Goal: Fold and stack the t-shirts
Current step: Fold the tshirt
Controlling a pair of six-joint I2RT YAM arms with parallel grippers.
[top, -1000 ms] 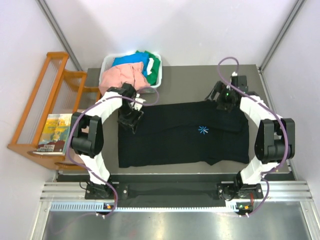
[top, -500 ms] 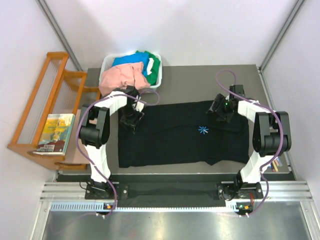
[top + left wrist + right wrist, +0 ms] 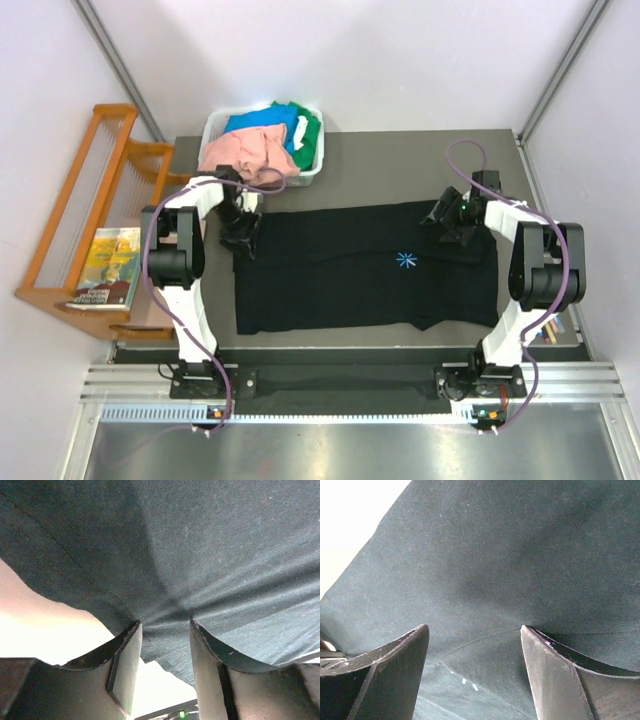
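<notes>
Left gripper (image 3: pixel 165 625) rests part open on the large black cloth t-shirt (image 3: pixel 350 280) at a far corner. Right gripper (image 3: pixel 475 627) sits spread on the opposite corner. Likely readying paired holds for folding.

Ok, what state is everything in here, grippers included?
black t-shirt: spread flat on the table, starburst up
left gripper: part open at its far edge
right gripper: open, fingers astride the cloth
pink shirt: crumpled, overhanging the white bin rim
blue shirt: bunched in the bin
green shirt: bunched in the bin
</notes>
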